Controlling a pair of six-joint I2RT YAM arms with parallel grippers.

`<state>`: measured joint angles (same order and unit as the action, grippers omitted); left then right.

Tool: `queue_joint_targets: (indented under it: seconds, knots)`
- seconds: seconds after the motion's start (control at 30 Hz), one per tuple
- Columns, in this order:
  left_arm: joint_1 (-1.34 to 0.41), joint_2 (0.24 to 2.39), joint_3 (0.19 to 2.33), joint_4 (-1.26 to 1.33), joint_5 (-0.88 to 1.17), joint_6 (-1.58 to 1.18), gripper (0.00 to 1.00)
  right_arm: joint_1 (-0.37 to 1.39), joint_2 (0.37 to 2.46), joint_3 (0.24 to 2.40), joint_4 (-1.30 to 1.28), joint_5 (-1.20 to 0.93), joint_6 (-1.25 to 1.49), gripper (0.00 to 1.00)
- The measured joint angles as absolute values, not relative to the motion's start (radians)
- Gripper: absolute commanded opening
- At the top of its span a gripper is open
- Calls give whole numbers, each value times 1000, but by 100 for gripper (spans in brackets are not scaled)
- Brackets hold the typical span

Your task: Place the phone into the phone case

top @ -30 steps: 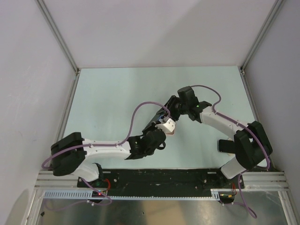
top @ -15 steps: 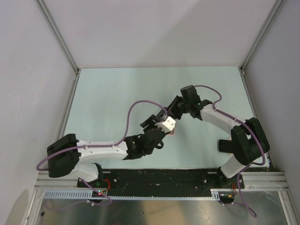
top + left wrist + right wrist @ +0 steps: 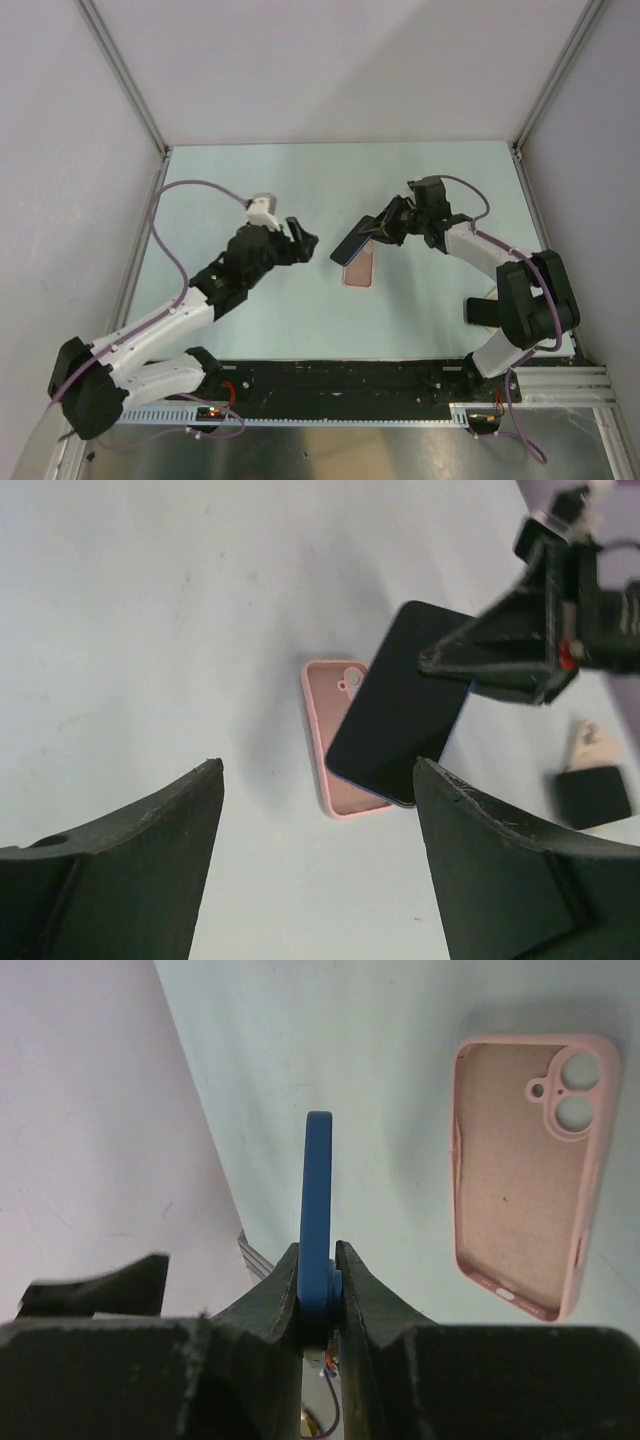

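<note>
The phone (image 3: pixel 352 243) hangs tilted above the table, black screen up, with my right gripper (image 3: pixel 383 230) shut on its far end. In the right wrist view the phone (image 3: pixel 317 1200) shows edge-on as a blue strip pinched between the fingers (image 3: pixel 318 1295). The phone case (image 3: pixel 359 269), pale pink, lies flat and empty on the table just under the phone's lower end; its camera holes show in the right wrist view (image 3: pixel 527 1170). My left gripper (image 3: pixel 304 240) stands open to the left, apart from both. From the left wrist I see the phone (image 3: pixel 398 705) overlapping the case (image 3: pixel 330 735).
White walls with aluminium posts (image 3: pixel 125 80) enclose the pale green table (image 3: pixel 230 180) on three sides. A black block (image 3: pixel 592 795) with a paper tag sits near the right arm's base. A purple cable (image 3: pixel 190 185) loops off the left arm.
My left gripper opened, let go of the phone and swung back to the left. My right gripper closed on the phone and drew it slightly right.
</note>
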<state>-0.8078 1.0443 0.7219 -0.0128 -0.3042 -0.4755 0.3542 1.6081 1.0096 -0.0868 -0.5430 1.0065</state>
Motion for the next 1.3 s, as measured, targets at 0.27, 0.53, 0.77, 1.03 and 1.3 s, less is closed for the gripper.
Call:
queue_joint_targets:
  seconds: [0.27,0.53,0.77,1.03,1.3]
  knots:
    - [-556,1063,543,110,127,-1009,81,320,1547,884,105,-599,990,0]
    - [-535,1084,420,390,263,-1410,73,329,1518,830,341,-619,1039,0]
    - [-535,1105,408,543,275,-1568,68,350,1522,812,552,-634,1159,0]
    - [-535,1172,408,652,278,-1624,54,405,1584,803,754,-668,1292,0]
    - [-534,1206,407,731,278,-1641,27,441,1620,794,804,-680,1338,0]
